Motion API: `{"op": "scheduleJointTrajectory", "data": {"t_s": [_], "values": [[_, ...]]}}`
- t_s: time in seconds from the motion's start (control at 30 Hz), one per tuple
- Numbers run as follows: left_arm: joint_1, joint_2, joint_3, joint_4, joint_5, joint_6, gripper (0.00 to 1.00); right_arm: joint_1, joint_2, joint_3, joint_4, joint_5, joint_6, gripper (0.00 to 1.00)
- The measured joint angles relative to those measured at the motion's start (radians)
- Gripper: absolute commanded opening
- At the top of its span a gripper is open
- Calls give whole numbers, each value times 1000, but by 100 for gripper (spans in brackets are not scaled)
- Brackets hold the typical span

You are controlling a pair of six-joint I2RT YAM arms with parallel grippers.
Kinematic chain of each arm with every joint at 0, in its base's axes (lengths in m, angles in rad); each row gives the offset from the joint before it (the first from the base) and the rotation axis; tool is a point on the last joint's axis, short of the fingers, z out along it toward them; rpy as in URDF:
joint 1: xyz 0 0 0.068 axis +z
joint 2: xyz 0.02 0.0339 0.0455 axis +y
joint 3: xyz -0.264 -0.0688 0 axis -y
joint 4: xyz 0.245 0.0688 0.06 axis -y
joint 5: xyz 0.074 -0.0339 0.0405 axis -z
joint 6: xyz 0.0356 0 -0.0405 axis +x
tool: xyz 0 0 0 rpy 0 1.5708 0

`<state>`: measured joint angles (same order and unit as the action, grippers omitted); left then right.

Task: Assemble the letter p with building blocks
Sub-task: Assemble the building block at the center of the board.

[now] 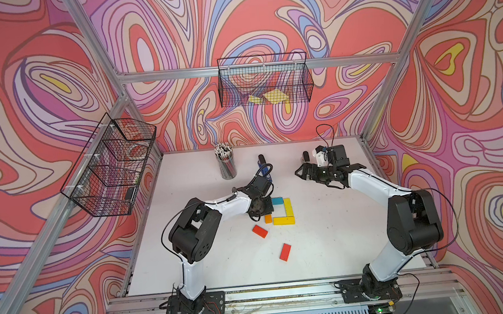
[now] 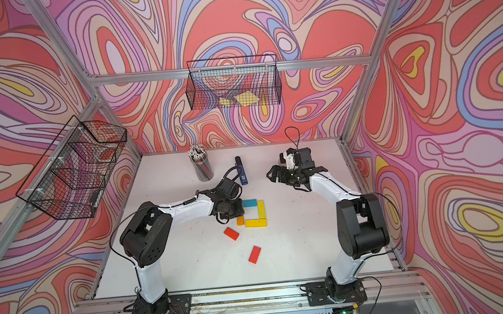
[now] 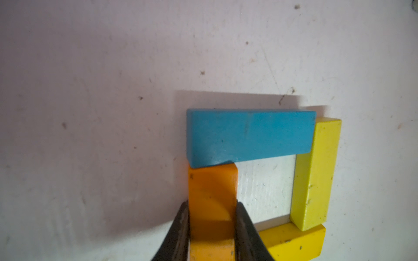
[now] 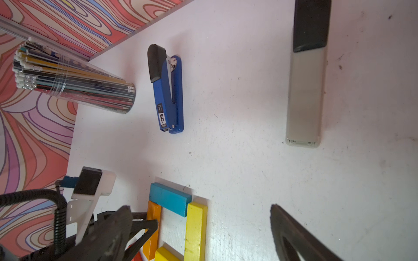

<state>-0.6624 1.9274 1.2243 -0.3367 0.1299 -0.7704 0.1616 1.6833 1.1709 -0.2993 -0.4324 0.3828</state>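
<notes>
left gripper (image 3: 212, 204) clamps the orange block (image 3: 212, 185) against the blue block (image 3: 248, 135) as stem, right gripper (image 1: 300, 172) wide, empty; next likely: release, fetch a red block (image 1: 259, 231) toward the worktop's front edge.

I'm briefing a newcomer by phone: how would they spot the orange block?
On the white table, find the open square of coloured blocks. The orange block is its side under the left gripper, the only block pinched between fingers.

My white table (image 1: 327, 234) carries a light blue block (image 1: 277, 201), an orange block (image 1: 268, 218) and two yellow blocks (image 1: 288, 207) forming a square outline. Two red blocks (image 1: 260, 231) lie apart, nearer my bases. A cup of pencils (image 1: 226, 166), a blue stapler (image 4: 168, 95) and a beige stapler (image 4: 305, 95) sit further back.
</notes>
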Motion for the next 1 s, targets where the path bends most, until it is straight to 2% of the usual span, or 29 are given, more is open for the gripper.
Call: {"op": "scheduleJointTrajectory", "data": {"t_s": [0.1,0.2,0.27,0.33,0.37,0.7,0.8,0.9,1.0], "values": [[-1,3,5,-5,-2,2,13,0,0,-3,1,-4,0,98],[-1,3,5,-8,-3,4,28,0,0,-7,0,-10,0,98],[-3,3,5,-10,-8,9,42,0,0,-8,2,-13,0,98],[-5,3,5,-11,-17,14,63,0,0,-10,7,-16,0,98],[-6,2,6,-10,-21,14,71,0,0,-11,8,-18,0,98],[-16,-39,-1,-31,-60,25,83,0,3,-47,24,-29,0,98],[-14,-119,-29,-16,-79,43,98,5,-1,-98,32,-40,7,98],[-12,-220,-72,66,-65,85,99,32,-14,-165,38,-41,31,98],[-10,-259,-109,169,-10,131,99,106,-20,-216,47,-43,68,97]]}}
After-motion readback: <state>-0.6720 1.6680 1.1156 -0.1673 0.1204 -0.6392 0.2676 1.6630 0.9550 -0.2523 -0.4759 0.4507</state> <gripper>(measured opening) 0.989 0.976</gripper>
